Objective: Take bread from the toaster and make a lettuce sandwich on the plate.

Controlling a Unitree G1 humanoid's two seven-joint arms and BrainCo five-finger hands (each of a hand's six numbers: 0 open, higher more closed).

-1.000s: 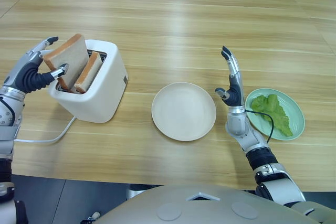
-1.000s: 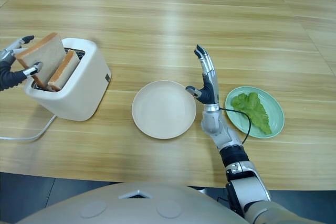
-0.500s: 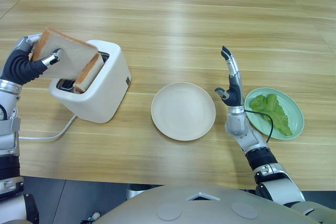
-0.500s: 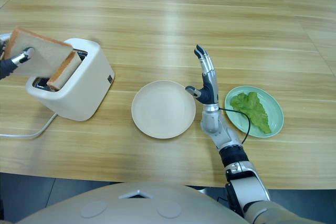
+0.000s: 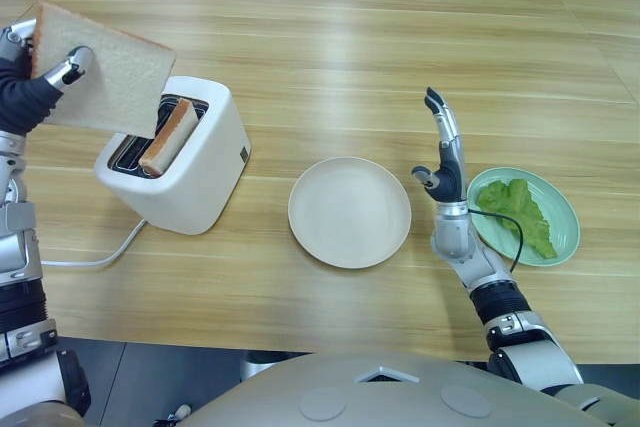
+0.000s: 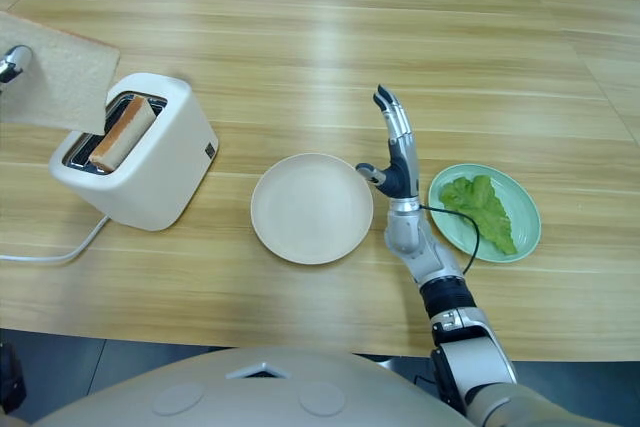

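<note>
One bread slice (image 5: 102,72) — now lifted clear of toaster (image 5: 195,175) by left hand (image 5: 22,97).

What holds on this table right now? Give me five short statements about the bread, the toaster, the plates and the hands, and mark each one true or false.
1. The left hand holds a bread slice clear of the slots of the toaster. True.
2. The toaster is empty. False: a second slice stands in one slot.
3. A slice of bread lies on the cream plate. False: that plate is bare.
4. The lettuce lies on the green plate. True.
5. The right hand grips the lettuce. False: it stands open and upright between the two plates, holding nothing.
</note>
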